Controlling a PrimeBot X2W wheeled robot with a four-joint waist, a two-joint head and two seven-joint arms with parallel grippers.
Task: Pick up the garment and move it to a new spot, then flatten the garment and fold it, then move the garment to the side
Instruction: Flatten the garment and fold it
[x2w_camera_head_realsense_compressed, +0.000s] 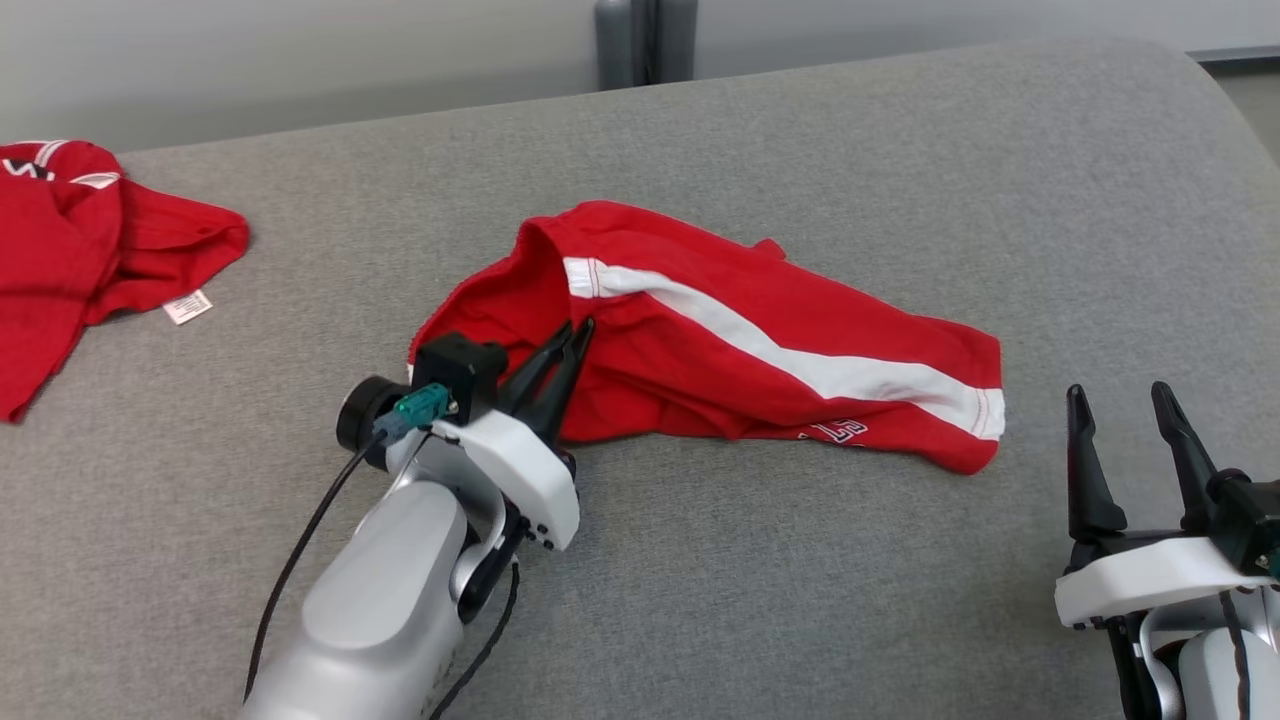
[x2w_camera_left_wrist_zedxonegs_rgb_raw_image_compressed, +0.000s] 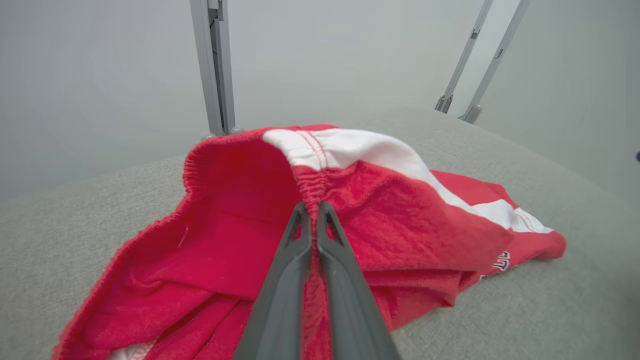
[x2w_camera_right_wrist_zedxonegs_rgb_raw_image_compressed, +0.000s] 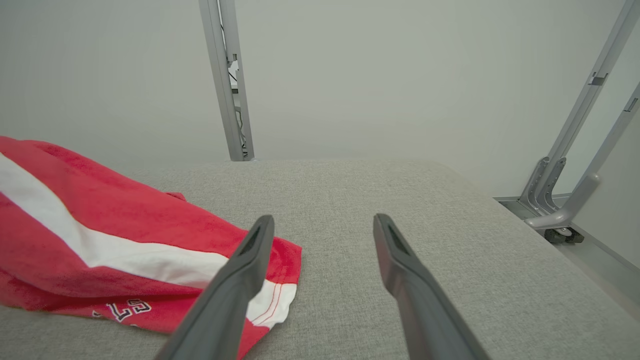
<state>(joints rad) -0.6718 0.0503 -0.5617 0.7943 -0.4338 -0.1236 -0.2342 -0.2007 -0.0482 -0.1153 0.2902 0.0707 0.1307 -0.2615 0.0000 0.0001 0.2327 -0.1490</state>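
The garment (x2w_camera_head_realsense_compressed: 730, 345) is a pair of red shorts with a white side stripe, lying crumpled in the middle of the grey cushioned surface (x2w_camera_head_realsense_compressed: 800, 150). My left gripper (x2w_camera_head_realsense_compressed: 578, 330) is shut on the elastic waistband at the garment's left end; in the left wrist view the waistband (x2w_camera_left_wrist_zedxonegs_rgb_raw_image_compressed: 312, 192) bunches between the two fingertips of that gripper (x2w_camera_left_wrist_zedxonegs_rgb_raw_image_compressed: 313, 206) and is lifted slightly. The right gripper (x2w_camera_head_realsense_compressed: 1118, 392) stands open at the lower right, just past the garment's hem. In the right wrist view its fingers (x2w_camera_right_wrist_zedxonegs_rgb_raw_image_compressed: 255, 245) frame bare grey fabric beside the hem (x2w_camera_right_wrist_zedxonegs_rgb_raw_image_compressed: 272, 295).
A second red garment (x2w_camera_head_realsense_compressed: 70, 240) with a white label lies at the far left of the surface. Metal frame posts (x2w_camera_head_realsense_compressed: 640, 40) stand behind the surface's back edge, and the surface's right edge drops to the floor (x2w_camera_right_wrist_zedxonegs_rgb_raw_image_compressed: 590, 255).
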